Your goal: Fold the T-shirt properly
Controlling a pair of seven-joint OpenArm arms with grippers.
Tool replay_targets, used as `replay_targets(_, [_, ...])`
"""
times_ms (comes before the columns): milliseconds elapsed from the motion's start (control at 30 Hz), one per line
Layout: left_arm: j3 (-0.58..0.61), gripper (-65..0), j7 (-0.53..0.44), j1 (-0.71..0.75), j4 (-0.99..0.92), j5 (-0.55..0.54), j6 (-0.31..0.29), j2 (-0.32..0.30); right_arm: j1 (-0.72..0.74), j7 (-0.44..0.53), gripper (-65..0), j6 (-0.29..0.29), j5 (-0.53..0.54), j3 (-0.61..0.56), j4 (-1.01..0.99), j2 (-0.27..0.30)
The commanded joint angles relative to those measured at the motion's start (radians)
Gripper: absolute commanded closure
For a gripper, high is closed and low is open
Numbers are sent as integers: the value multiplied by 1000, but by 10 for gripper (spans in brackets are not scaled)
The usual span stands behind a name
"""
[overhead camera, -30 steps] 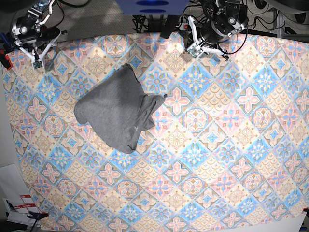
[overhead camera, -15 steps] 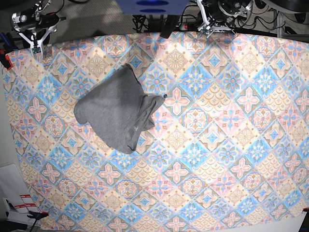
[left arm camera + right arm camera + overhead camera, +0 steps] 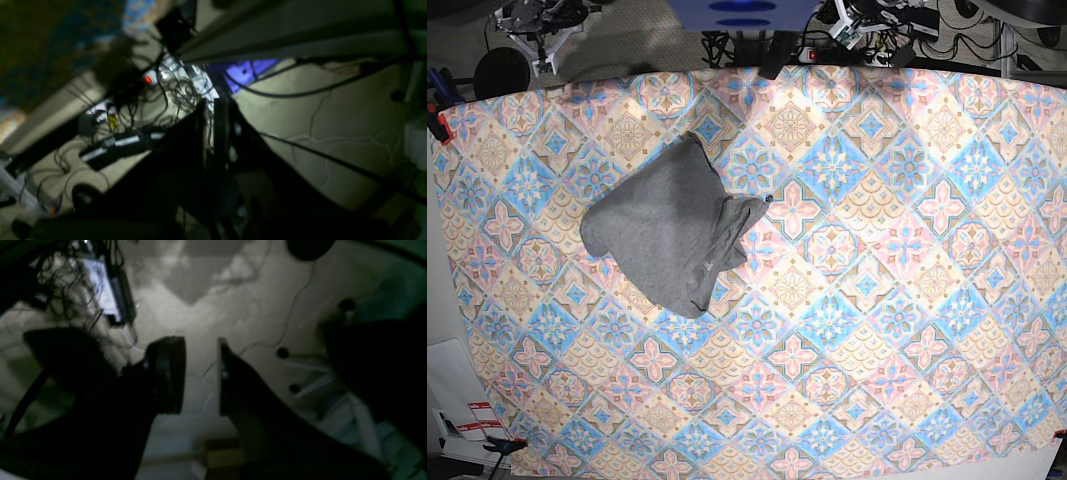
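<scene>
- Grey knit fabric is our concern: the plain heather-grey short-sleeved T-shirt point(image 3: 672, 232) lies bunched in a rough heap at the left centre of the base view, on the colourful tile-patterned cloth point(image 3: 877, 300) that covers the table. One edge is rolled over along its right side, and we make out no flat sleeves or hem.
- Nothing touches the shirt; both arms sit along the top edge of the base view, well apart from it.
- At the upper left of that view, the right gripper point(image 3: 200, 373) shows in its own wrist camera with its two dark fingers parted, a clear gap between them and nothing held.
- At the upper right, the left gripper point(image 3: 213, 133) is only a dark shape against cables and floor in its wrist camera; we cannot tell whether its fingers are apart or together.
- We judge the fold barely begun: the shirt is neither spread nor squared.
- Our next move calls for both arms to reach down the frame to the heap, take hold of two outer edges, and pull it flat before any fold.
</scene>
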Motion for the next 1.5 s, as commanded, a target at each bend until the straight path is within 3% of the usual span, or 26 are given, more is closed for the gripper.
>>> replay_targets(0, [-1, -35, -15, 5, -3, -9, -9, -1, -8, 18, -7, 0, -17, 8, -12, 3])
replay_targets(533, [1, -35, -15, -181, -356, -11, -9, -2, 103, 259, -7, 0, -29, 36, -474, 11])
replay_targets(733, [2, -35, -17, -282, -553, -11, -9, -1, 190, 372, -7, 0, -117, 88, -678, 31])
replay_targets(1100, [2, -35, -27, -444, -821, -20, 232, 2, 341, 602, -7, 0, -376, 261, -1008, 43])
replay_targets(1300, [2, -38, -205, -564, -1105, -15, 423, 1, 404, 670, -9, 0, -491, 353, -1110, 67])
replay_targets(1467, [5, -39, -370, -662, -1366, -11, 492, -7, 413, 747, -9, 0, -511, 361, -1212, 83])
